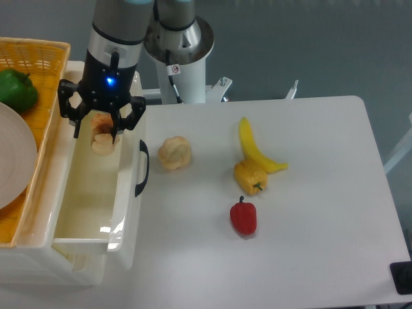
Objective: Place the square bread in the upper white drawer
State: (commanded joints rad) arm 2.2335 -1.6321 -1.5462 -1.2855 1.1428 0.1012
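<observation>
**Bread at the open drawer, fingers open**

Nearest the camera is the front of the long, glossy cream-white plastic drawer (pixel 90 193), pulled out of its cabinet with its curved black handle (pixel 141 168) facing the table; we read it as the upper white drawer, open so that something can be dropped in from above.

The small blocky tan bread chunk with an orange-brown toasted crust (pixel 101 134) sits between the black fingers of our gripper (pixel 98 129), over the far end of the drawer's cavity. The fingers are open around the bread; we cannot tell whether its underside touches the drawer floor. We judge the carrying step nearly done, with the fingers already open. The arm comes down at a clear tilt.

Moving outward, a pale cream round knobbly bun (pixel 174 153) lies on the white table (pixel 322 193) just beside the handle; it is not the piece we want. Farther right are a yellow banana (pixel 254 149), a yellow toy pepper (pixel 250 176) touching it, and a red toy pepper (pixel 243 217) nearby. Left of the drawer, a woven yellow basket (pixel 45 58) holds a green pepper (pixel 17 89) and a white plate (pixel 13 161).
</observation>
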